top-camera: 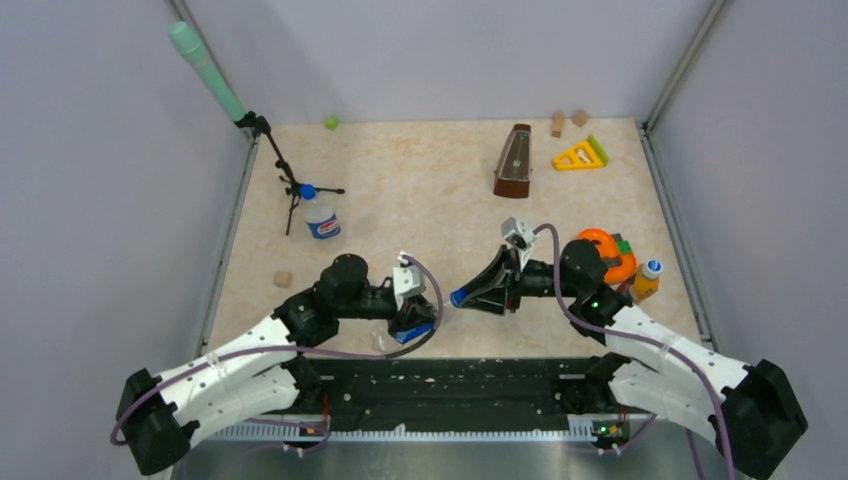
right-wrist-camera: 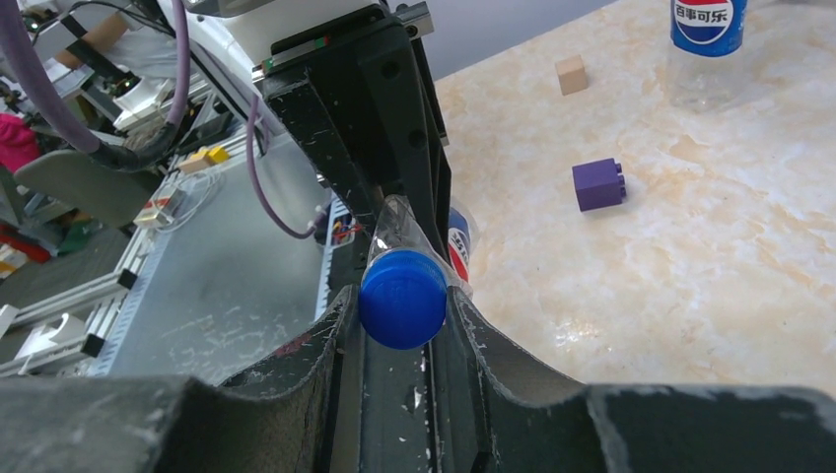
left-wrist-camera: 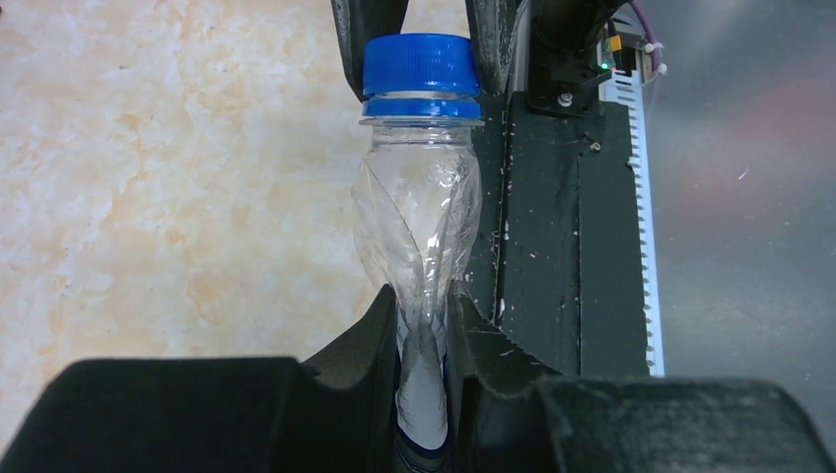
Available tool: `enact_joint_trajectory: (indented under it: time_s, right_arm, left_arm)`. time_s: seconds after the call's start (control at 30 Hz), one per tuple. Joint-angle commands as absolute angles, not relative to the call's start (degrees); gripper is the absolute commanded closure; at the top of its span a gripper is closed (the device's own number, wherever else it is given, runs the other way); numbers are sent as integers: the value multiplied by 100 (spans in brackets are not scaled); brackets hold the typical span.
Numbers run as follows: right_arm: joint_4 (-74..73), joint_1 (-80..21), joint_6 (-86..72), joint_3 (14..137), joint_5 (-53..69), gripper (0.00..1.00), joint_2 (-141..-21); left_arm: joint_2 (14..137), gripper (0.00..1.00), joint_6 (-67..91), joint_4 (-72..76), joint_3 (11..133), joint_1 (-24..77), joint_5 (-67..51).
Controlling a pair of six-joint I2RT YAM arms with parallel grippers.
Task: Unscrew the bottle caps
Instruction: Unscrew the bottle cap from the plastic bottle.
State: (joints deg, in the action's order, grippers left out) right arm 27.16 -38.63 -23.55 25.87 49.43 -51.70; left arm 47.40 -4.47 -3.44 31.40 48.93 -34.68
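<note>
**Clear plastic bottle** (left-wrist-camera: 419, 212): thin-walled, twisted and creased at the waist. Its lower end sticks out past the black fingers of the left gripper (left-wrist-camera: 424, 315), which pinch the body flat. In the top view, lower centre, both grippers mask it only partly.

**Dark blue cap** (right-wrist-camera: 402, 298): round, ribbed side, smooth top, seated on the neck above a blue collar ring. The right gripper (right-wrist-camera: 402, 305) clamps it from both sides. Whether the thread is loosened cannot be told.

**Pepsi bottle** (top-camera: 322, 220): upright, upper left of the table, carrying a second blue cap (top-camera: 307, 191). The right wrist view cuts it off at the top edge.

**Small orange bottle** (top-camera: 645, 287): right edge of the table, with a pale cap (top-camera: 652, 268). It is too small to detail.

**Purple cube** (right-wrist-camera: 598, 184) and **wooden block** (right-wrist-camera: 571, 74): lying apart on the marbled beige tabletop (right-wrist-camera: 739, 246).
</note>
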Motion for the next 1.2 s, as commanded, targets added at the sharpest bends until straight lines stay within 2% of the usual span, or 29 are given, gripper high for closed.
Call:
enact_joint_trajectory:
  time_s: [0.0,0.07,0.13,0.2,0.37,0.57,0.67,0.87,1.03,1.17]
  right_arm:
    - [2349,-3956,-2245,2605,4915,70,-5125]
    - [2056,-3957,-2299,2728,4536,54,-5045]
    - [1744,-3951,-2510,2906,3885,44,-4965]
    - [1280,-3946,-2930,3207,3185,38,-4961]
    - [155,-3946,-3149,3872,2650,37,-4949]
    - [184,-3946,-3964,3536,1820,37,-4452]
    - [132,-3941,-4924,3351,1229,39,-4368]
    - [1756,-3944,-6476,2503,1331,42,-4404]
    - [1183,-3946,-6489,2887,1420,42,-4767]
    - [1476,-3946,-6651,2896,1637,43,-4835]
  left_arm:
    - [4639,100,-451,588,3382,4904,-3666]
    - [4675,100,-713,574,3258,4904,-3175]
    - [4726,100,-1044,687,3052,4913,-2567]
    - [4781,100,-1156,814,2904,4928,-1825]
    - [4805,100,-1916,663,2877,5078,-1066]
    - [4710,100,-3046,827,2784,5179,303]
    - [4687,100,-3735,1198,2569,5278,455]
    - [4727,100,-4828,2752,1894,5807,760]
    - [5154,100,-5532,3286,2003,6313,1383]
    - [5583,100,-5870,3934,2028,6436,1613]
